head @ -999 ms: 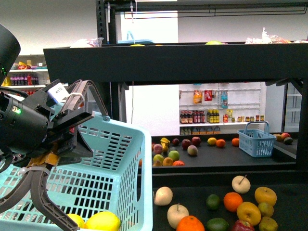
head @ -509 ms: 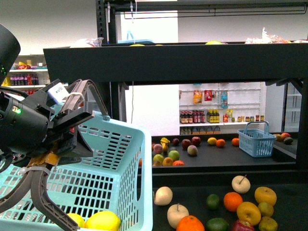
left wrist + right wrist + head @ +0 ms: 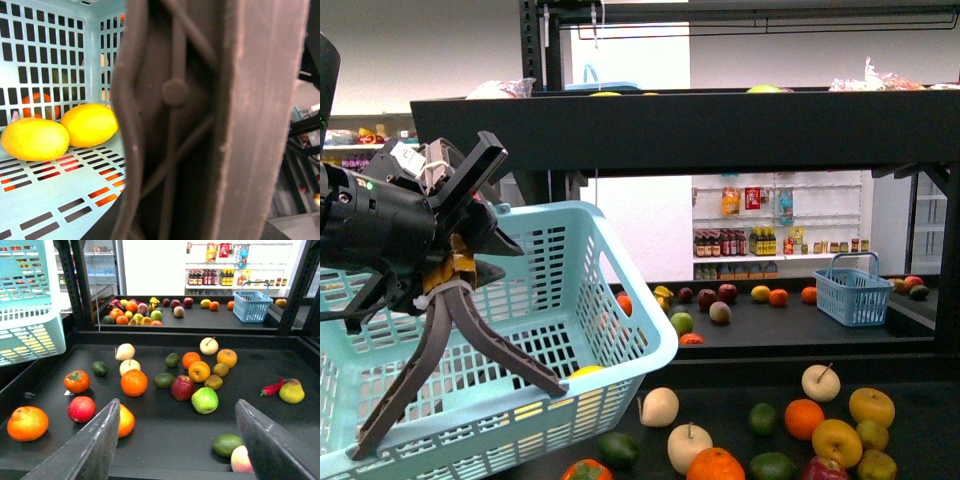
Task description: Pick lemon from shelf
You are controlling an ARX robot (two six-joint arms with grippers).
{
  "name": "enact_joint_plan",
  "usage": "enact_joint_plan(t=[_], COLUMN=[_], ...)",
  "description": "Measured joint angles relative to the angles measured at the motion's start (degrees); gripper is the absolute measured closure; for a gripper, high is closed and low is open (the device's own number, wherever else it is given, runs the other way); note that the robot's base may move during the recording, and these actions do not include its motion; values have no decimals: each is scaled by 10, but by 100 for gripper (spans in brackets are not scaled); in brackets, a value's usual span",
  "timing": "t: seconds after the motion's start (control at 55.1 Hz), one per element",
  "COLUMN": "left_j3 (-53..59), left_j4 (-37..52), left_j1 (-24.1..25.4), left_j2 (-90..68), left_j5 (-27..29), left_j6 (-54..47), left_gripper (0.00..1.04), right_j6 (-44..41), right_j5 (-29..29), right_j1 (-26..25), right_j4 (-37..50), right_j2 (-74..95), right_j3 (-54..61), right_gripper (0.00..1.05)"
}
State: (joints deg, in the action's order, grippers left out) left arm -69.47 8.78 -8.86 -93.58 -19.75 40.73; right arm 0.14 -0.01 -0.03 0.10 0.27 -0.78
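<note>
My left gripper [image 3: 480, 250] is shut on the grey handle [image 3: 450, 330] of a light blue basket [image 3: 560, 300] and holds it tilted above the left end of the black shelf [image 3: 720, 130]. In the left wrist view the handle [image 3: 175, 100] fills the middle, and two lemons [image 3: 90, 124] lie on the basket floor [image 3: 60, 190]. One lemon [image 3: 585, 372] shows through the basket wall. My right gripper [image 3: 177, 402] is open and empty above the shelf's lower tray [image 3: 165, 440], over scattered fruit. The basket [image 3: 25, 305] hangs to one side of it.
The lower tray holds oranges [image 3: 134, 382], apples [image 3: 205, 400], limes [image 3: 227, 444], a pear [image 3: 291, 391] and a red chilli [image 3: 272, 388]. A further tray behind carries more fruit and a small blue basket [image 3: 853, 292]. White wall shelving with bottles [image 3: 735, 242] stands far back.
My left arm has risen and swung the basket up and to the right, tilting it. Fruit under the basket now shows. The lemons have shifted inside it.
</note>
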Motion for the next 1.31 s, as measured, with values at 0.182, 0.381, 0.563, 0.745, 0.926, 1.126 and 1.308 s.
enact_joint_plan(t=[0.182, 0.381, 0.563, 0.745, 0.926, 1.126, 1.308], left_j3=[-29, -53, -53, -63, -81, -115, -184], left_j4=[-29, -67, -53, -24, -4, -12, -71], left_j1=[11, 59, 109, 119, 120, 124, 136], left_j2=[-6, -6, -6, -25, -64, -101, -152], left_j5=[106, 235, 294, 300, 310, 337, 333], left_j6=[108, 173, 268, 358, 437, 476, 491], left_gripper=[76, 76, 76, 76, 76, 76, 76], right_j6=[0, 0, 0, 0, 0, 0, 0], right_j5=[0, 0, 0, 0, 0, 0, 0], right_j1=[0, 0, 0, 0, 0, 0, 0], right_j4=[0, 0, 0, 0, 0, 0, 0], right_j2=[0, 0, 0, 0, 0, 0, 0], right_j3=[0, 0, 0, 0, 0, 0, 0], right_gripper=[8, 8, 8, 8, 8, 8, 8])
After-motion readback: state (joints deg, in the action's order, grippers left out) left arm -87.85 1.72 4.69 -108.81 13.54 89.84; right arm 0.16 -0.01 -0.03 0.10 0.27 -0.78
